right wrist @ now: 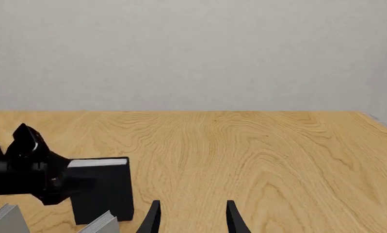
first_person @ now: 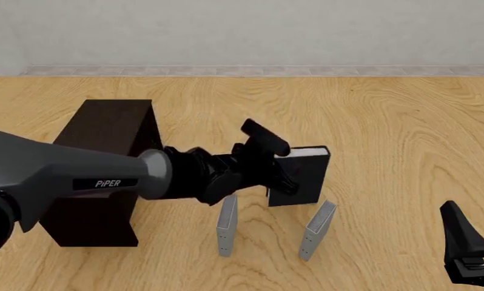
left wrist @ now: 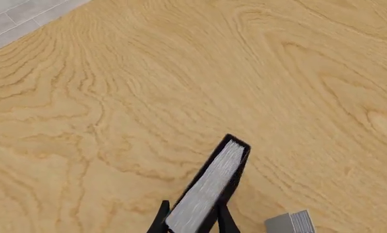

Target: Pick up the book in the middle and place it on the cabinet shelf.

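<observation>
Book held clear of the worktop by the left hand

Left arm reaches in low from nine o'clock in the front view, forearm nearly level, and its left hand [first_person: 284, 162] is clamped on the book [first_person: 305, 176], fingers on the two black covers. The left wrist view shows the white page edges [left wrist: 206, 191] running up between the finger tips [left wrist: 160, 221], with bare worktop [left wrist: 180, 73] behind. The book hangs upright, its lower edge a little below the tops of the two thin grey books [first_person: 227, 224] [first_person: 316, 229], which stand on the worktop at about six o'clock of it, apart from each other and not touching it.

At nine o'clock of the book stands the dark brown cabinet shelf [first_person: 113, 130], partly hidden by the forearm; its flat top carries nothing in view. A strip of bare wood lies between its right side and the book.

Right hand [right wrist: 192, 218] rests low at the front view's four o'clock corner, fingers parted with nothing between them, well apart from all the books. From twelve to three o'clock the worktop lies bare to the wall.
</observation>
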